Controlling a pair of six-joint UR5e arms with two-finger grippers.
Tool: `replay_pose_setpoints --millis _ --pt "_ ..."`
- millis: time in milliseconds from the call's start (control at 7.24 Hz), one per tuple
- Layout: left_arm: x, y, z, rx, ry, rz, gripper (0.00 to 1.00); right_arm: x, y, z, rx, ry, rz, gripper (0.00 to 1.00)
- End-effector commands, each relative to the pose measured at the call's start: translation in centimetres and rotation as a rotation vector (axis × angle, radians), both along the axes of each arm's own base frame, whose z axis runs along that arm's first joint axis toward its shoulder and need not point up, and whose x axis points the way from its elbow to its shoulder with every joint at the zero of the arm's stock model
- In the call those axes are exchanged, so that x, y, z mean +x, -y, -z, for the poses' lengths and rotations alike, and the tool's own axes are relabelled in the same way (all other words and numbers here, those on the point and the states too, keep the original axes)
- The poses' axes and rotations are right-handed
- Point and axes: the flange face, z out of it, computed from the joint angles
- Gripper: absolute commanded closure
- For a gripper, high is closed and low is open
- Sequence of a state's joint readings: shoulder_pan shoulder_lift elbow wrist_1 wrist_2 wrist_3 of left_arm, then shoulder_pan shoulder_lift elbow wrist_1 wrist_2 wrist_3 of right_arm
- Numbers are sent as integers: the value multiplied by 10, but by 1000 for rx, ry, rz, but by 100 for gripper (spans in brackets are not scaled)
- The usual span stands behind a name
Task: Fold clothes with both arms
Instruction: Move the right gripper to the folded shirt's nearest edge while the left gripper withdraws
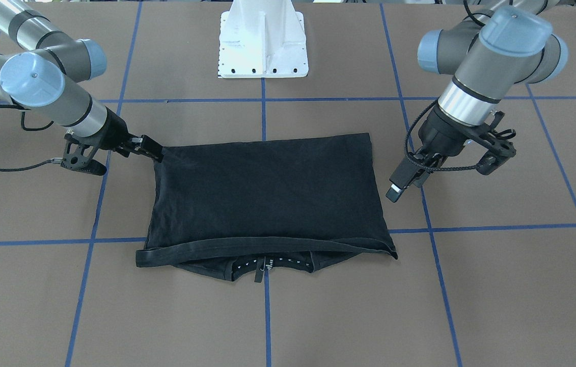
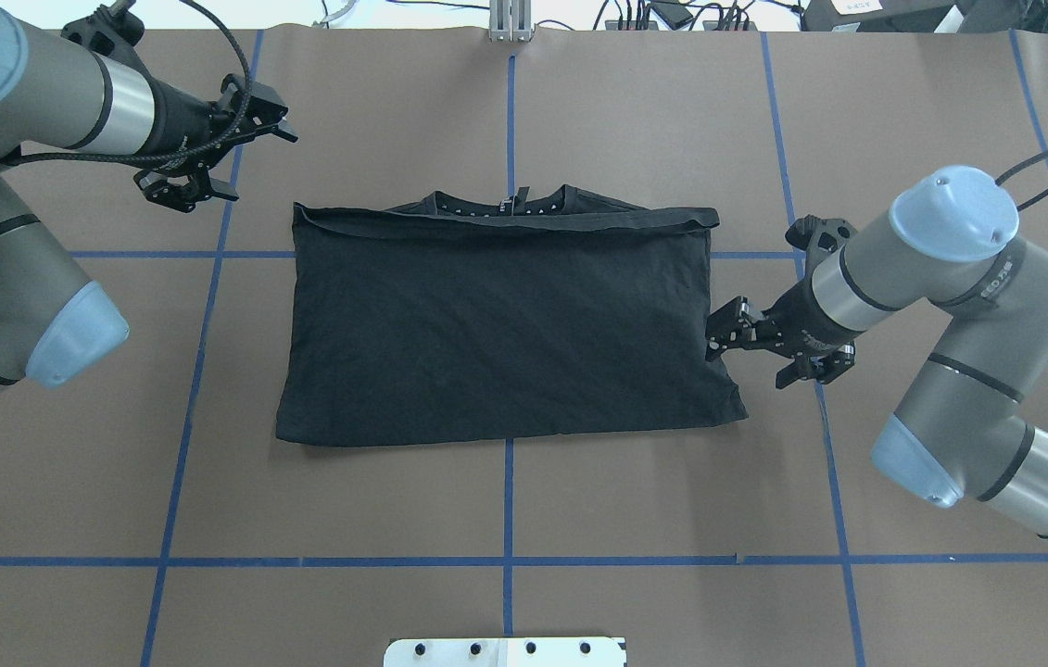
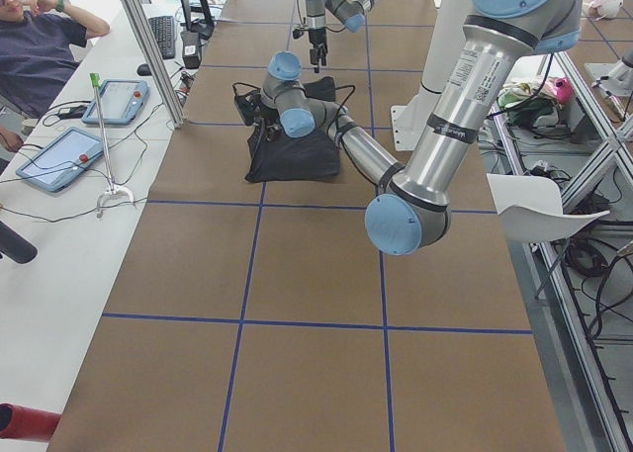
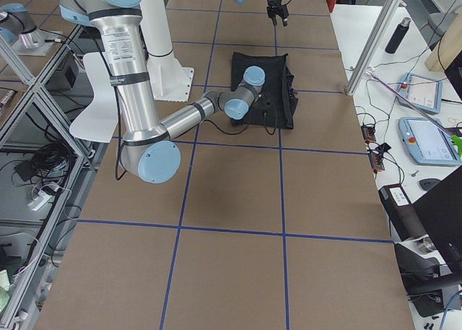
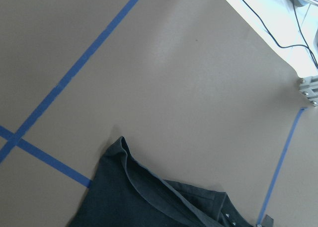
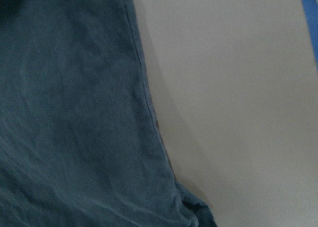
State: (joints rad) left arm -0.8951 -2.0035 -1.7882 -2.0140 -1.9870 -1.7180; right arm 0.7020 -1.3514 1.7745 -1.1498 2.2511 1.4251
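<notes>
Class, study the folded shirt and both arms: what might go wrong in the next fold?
1. The right hand sits at one edge of the T-shirt, near a corner; pulling there alone may drag or skew it.
2. The left hand hangs clear of the T-shirt, so a two-arm fold might start uneven.

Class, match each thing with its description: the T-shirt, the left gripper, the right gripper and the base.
Things:
1. T-shirt
2. left gripper
3. right gripper
4. base

Descriptions:
A. white
B. at the T-shirt's edge
C. black, lying folded
D. apart from the T-shirt

Pairs: 1-C, 2-D, 3-B, 4-A
</notes>
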Motion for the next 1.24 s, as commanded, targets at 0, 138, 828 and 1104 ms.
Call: replay_pose_setpoints --millis 0,138,828,1104 --pt "-1 -2 6 6 -3 2 0 -27 -32 -17 7 -49 44 0" --pt "-1 -2 8 8 -5 2 0 -39 -34 -24 19 -74 43 1" --pt "-2 -1 4 4 0 5 0 -45 -27 -24 33 -76 40 49" --pt "-2 -1 4 4 0 5 0 -42 -23 -23 33 -76 29 58"
